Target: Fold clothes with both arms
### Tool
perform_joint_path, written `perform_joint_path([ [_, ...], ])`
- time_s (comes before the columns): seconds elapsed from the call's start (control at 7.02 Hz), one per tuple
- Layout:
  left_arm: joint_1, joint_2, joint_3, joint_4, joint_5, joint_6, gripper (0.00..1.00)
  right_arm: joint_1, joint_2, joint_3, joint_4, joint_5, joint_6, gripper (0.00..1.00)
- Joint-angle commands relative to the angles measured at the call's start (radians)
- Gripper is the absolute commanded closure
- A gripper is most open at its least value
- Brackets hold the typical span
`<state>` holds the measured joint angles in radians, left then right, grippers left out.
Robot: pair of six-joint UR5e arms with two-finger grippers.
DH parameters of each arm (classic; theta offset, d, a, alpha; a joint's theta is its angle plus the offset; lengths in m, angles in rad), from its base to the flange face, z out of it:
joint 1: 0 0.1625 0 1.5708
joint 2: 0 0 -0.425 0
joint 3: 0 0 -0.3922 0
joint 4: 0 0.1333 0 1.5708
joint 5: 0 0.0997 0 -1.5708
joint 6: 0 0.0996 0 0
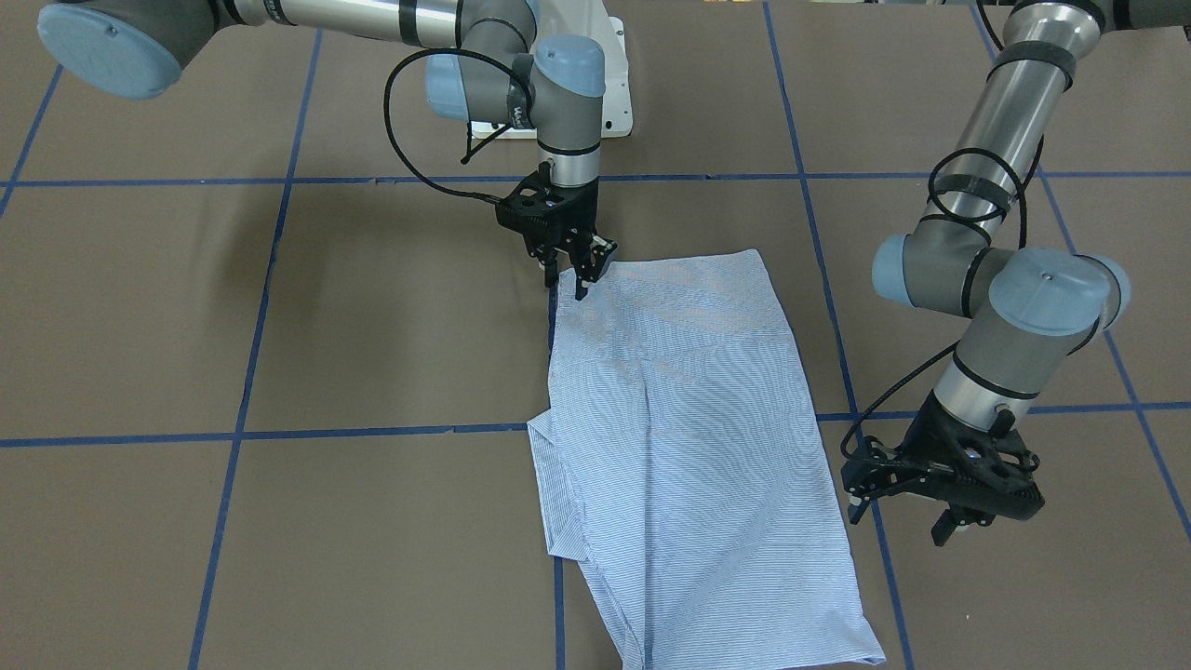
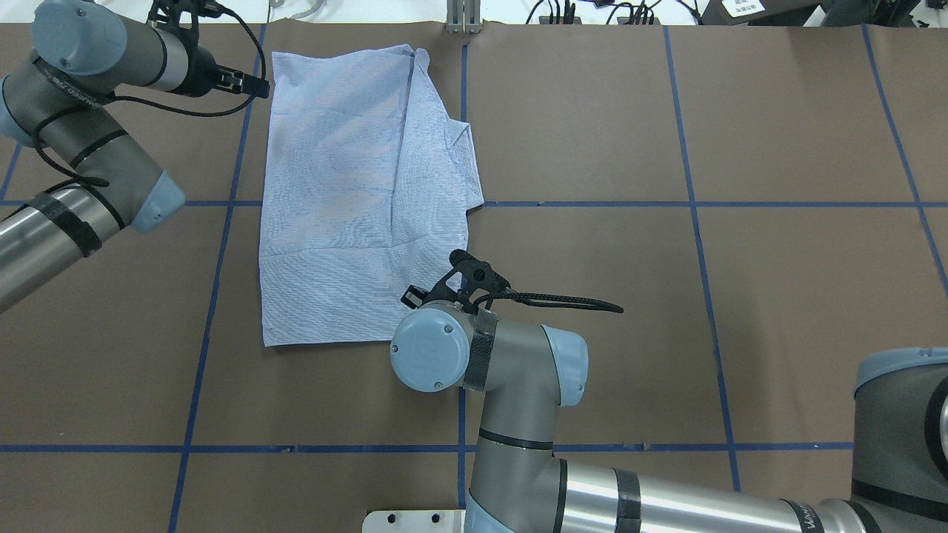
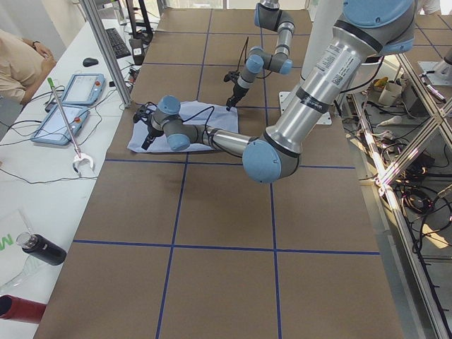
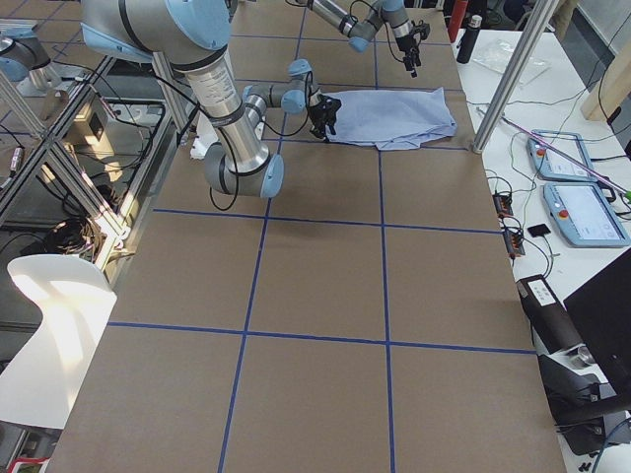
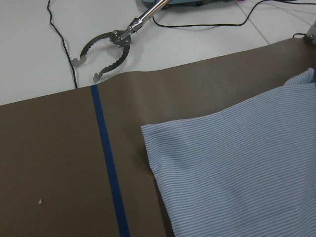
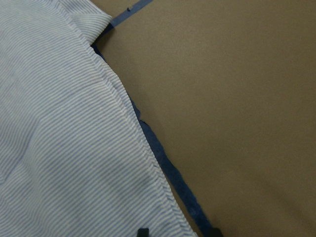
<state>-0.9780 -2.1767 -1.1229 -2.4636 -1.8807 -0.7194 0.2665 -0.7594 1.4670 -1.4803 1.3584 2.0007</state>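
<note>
The light blue, finely white-striped cloth shirt lies folded into a long oblong on the brown table crossed by blue tape lines. It sits left of centre, and its far end is close to the table's far edge. The black two-finger right gripper hangs over the shirt's near right corner, its fingers parted astride the hem, gripping nothing. The black left gripper is near the shirt's far left edge, off the cloth, its fingers apart and empty.
</note>
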Motion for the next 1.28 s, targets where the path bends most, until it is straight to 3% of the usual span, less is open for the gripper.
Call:
perform_joint_path([
  [0.0, 0.001, 0.000, 0.000, 0.000, 0.000, 0.000, 0.00, -0.015, 0.000, -0.001, 0.000, -0.031, 0.001, 0.78],
  [0.14, 0.001, 0.000, 0.000, 0.000, 0.000, 0.000, 0.00, -0.015, 0.002, 0.001, 0.002, -0.032, 0.001, 1.00],
  [0.43, 0.001, -0.002, -0.012, 0.002, -0.002, 0.000, 0.00, -0.009, -0.005, 0.027, 0.000, -0.048, 0.000, 1.00],
  [0.57, 0.008, 0.014, -0.059, 0.008, -0.005, -0.015, 0.00, 0.011, -0.023, 0.089, -0.024, -0.048, -0.008, 1.00],
  [0.71, 0.013, 0.065, -0.146, 0.012, -0.023, -0.021, 0.00, 0.011, -0.091, 0.202, -0.058, -0.047, -0.010, 1.00],
  [0.85, 0.015, 0.107, -0.232, 0.011, -0.108, -0.155, 0.00, 0.011, -0.183, 0.311, -0.066, -0.045, -0.011, 1.00],
  [1.14, 0.155, 0.243, -0.515, 0.009, -0.118, -0.454, 0.00, 0.014, -0.236, 0.383, -0.066, -0.041, -0.014, 1.00],
])
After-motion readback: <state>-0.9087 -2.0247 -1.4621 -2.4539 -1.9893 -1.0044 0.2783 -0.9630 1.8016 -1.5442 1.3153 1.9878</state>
